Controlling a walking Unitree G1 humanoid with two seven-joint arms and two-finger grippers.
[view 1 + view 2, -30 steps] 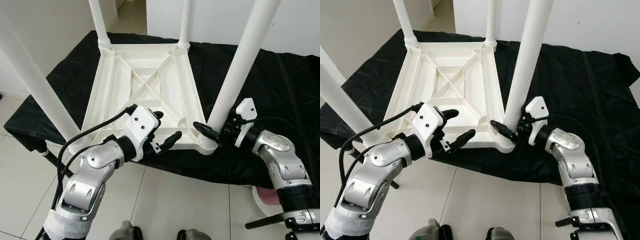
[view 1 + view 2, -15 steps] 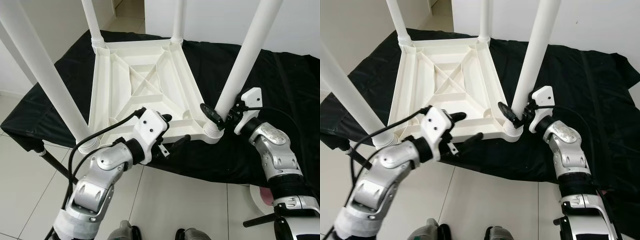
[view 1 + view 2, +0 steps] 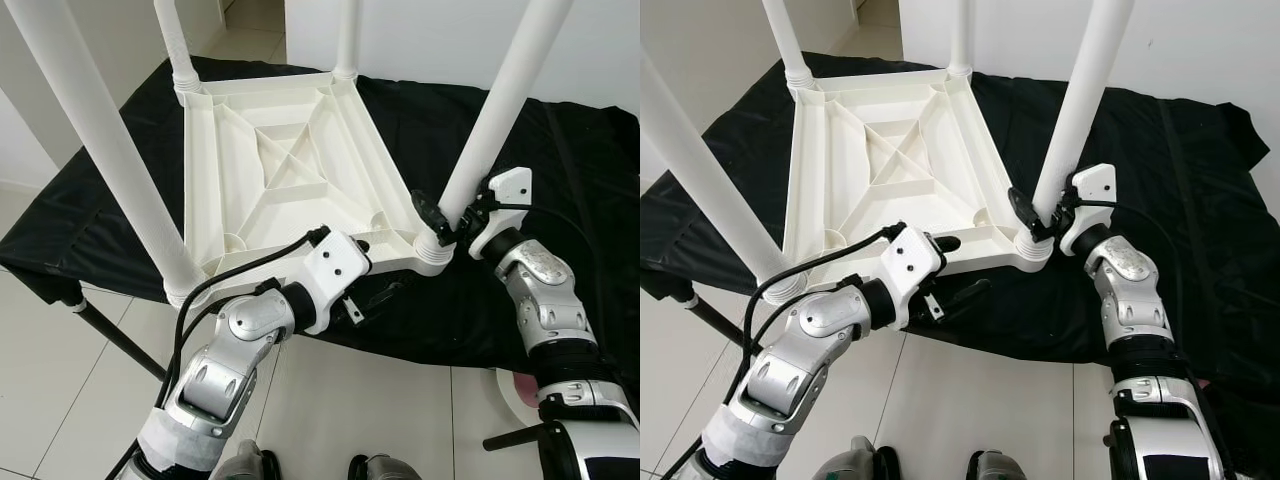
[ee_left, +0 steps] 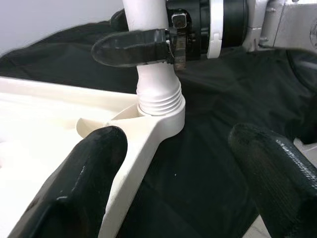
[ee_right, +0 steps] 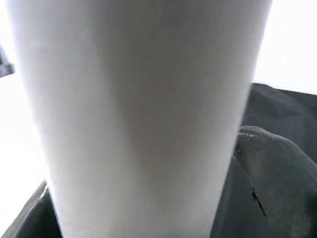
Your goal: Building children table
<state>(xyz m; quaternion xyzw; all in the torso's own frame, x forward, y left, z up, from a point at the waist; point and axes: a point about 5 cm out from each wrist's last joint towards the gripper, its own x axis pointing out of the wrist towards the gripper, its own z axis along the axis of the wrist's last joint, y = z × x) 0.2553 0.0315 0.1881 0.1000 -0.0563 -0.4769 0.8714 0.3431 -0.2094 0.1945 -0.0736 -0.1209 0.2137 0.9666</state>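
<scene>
Spread wide with nothing between its fingers, the left gripper sits at the near edge of the upturned white children's table, one black finger lying over the rim of the tabletop frame and the other finger hanging below the edge against the black cloth. In the left wrist view the same two fingers straddle the white edge, with the threaded collar of the near-right leg straight ahead of them. The table lies upside down on the black cloth, its ribbed underside with a diagonal cross brace facing up, and four white tubular legs stand up from its corners: the near-left leg rises steeply at the robot's left, two far legs stand at the back corners, and the near-right leg rises at the right. To the right of the left gripper, the right gripper is closed around the near-right leg just above its collar, one black finger showing across the front of the tube. The right wrist view is close up on that white tube, with a dark fingertip pressed against its side. White floor tiles show below the cloth's edge.
</scene>
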